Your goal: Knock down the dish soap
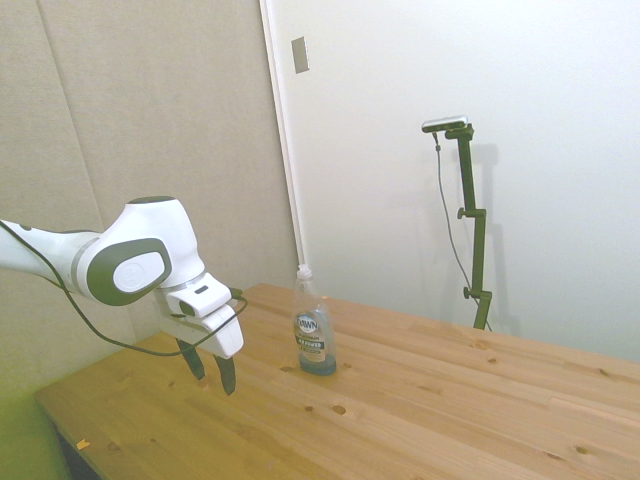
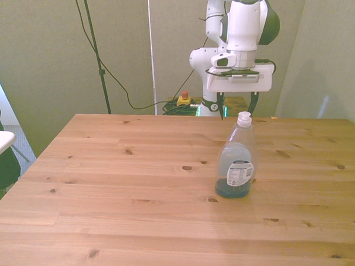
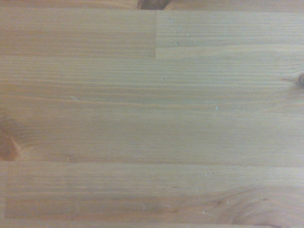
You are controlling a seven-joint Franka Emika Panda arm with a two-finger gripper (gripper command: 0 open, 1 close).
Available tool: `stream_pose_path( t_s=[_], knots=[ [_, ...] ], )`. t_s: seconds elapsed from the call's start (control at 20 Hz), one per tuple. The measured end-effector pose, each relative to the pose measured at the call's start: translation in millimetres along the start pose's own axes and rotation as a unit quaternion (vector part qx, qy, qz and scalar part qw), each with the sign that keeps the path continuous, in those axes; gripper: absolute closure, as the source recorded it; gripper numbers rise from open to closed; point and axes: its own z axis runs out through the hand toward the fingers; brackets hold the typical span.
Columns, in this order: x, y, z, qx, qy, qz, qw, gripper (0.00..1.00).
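Dish soap stands upright mid-table, nearly empty so likely light and tippy, plastic smooth; push high near cap, no grasp needed. Gripper behind it, well apart, fingers spread, holding nothing

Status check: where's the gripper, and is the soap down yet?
Gripper open, low over table, short of bottle. Dish soap upright, untouched. Nothing between them.

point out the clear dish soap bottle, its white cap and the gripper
clear dish soap bottle (image 2: 237, 165), front view, on its label
white cap (image 2: 243, 118), front view, on its side
gripper (image 1: 212, 372), side view, midway between the open fingertips
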Motion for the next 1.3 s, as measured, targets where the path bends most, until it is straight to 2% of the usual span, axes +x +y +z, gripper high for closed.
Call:
stream_pose_path(
  t_s=[0.15,0.2,0.45,0.75,1.1,1.3],
  knots=[
    [2,-2,-2,0.005,0.007,0.000,1.0000,0.00],
    [4,-4,-3,0.008,0.009,0.000,0.9999,1.00],
    [21,-25,-11,0.022,0.023,0.008,0.9994,1.00],
    [59,-50,-21,0.021,0.045,0.020,0.9986,1.00],
    [102,-63,-11,-0.001,0.065,0.044,0.9969,1.00],
    [125,-67,-8,0.000,0.069,0.061,0.9957,1.00]
  ],
)
